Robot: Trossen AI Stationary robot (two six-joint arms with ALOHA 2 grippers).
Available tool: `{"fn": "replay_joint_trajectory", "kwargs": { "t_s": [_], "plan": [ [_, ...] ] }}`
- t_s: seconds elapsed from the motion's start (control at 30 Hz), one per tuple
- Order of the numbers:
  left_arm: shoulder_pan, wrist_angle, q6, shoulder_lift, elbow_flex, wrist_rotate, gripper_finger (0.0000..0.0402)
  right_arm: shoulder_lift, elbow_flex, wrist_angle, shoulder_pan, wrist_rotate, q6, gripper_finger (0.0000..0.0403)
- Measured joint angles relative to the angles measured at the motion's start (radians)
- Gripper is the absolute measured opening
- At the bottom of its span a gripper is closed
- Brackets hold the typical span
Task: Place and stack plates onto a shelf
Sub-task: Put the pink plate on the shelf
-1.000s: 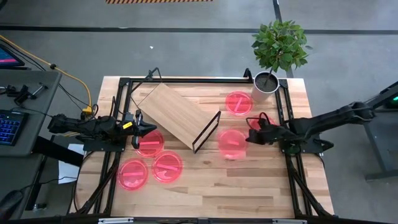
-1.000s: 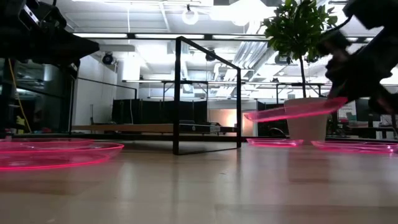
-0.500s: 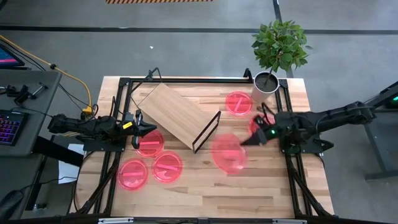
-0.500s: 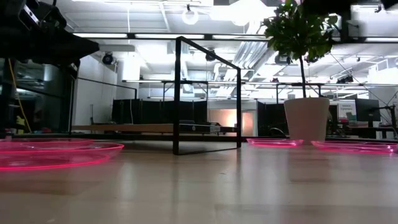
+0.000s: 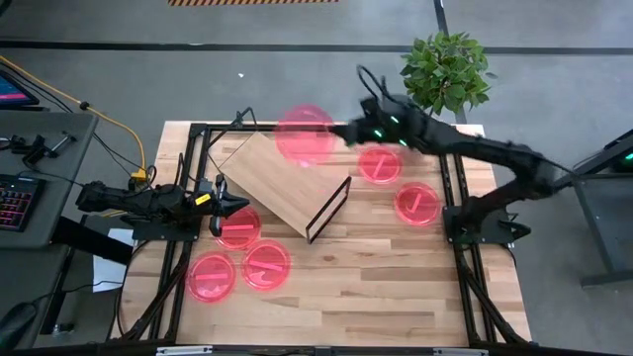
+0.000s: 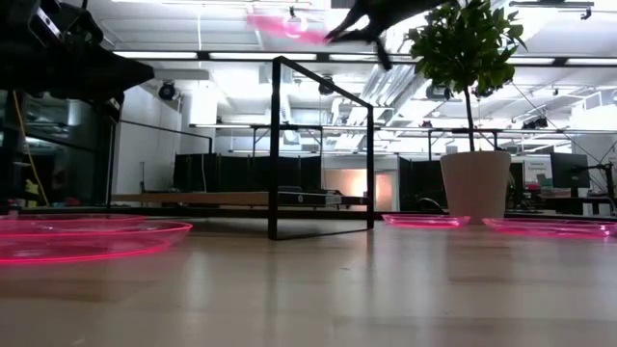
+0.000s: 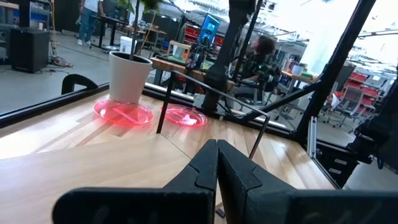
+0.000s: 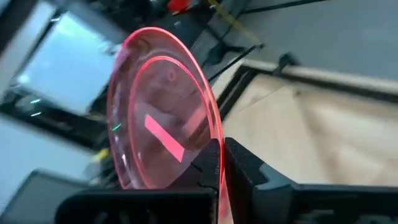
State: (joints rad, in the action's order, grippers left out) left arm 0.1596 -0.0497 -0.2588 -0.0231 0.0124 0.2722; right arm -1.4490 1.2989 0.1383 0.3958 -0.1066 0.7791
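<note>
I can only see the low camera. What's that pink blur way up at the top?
Observer: That's a plate. The right tool holds it high over the far end of the shelf.
Kid: Is the tool squeezing it?
Observer: Yes. In the right wrist view its fingers are pinched on the plate's rim.
Kid: How many plates lie on the table?
Observer: Five. There are three plates near the left tool and two plates by the plant pot.
Kid: Is anything on the shelf?
Observer: No, from above its board looks bare.
</note>
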Motion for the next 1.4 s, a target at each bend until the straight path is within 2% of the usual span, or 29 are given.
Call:
{"fn": "replay_joint_trajectory", "kwargs": {
  "t_s": [0.2, 0.4, 0.67, 0.9, 1.4],
  "plan": [
    [0.0, 0.001, 0.0, 0.0, 0.0, 0.0, 0.0, -0.311, 0.234, 0.012, 0.048, 0.002, -0.036, 0.0],
    [0.0, 0.0, 0.0, 0.0, 0.0, 0.0, 0.0, -0.595, 0.469, 0.158, 0.058, 0.054, -0.043, 0.0],
    [0.0, 0.001, 0.0, 0.0, 0.0, 0.0, 0.0, -0.844, 0.686, 0.195, 0.047, -0.022, 0.018, 0.0],
    [0.0, 0.0, 0.0, 0.0, 0.0, 0.0, 0.0, -0.943, 0.754, 0.195, 0.023, -0.068, 0.065, 0.0],
    [0.0, 0.0, 0.0, 0.0, 0.0, 0.0, 0.0, -0.961, 0.754, 0.165, -0.021, 0.009, 0.131, 0.0002]
  ]
}}
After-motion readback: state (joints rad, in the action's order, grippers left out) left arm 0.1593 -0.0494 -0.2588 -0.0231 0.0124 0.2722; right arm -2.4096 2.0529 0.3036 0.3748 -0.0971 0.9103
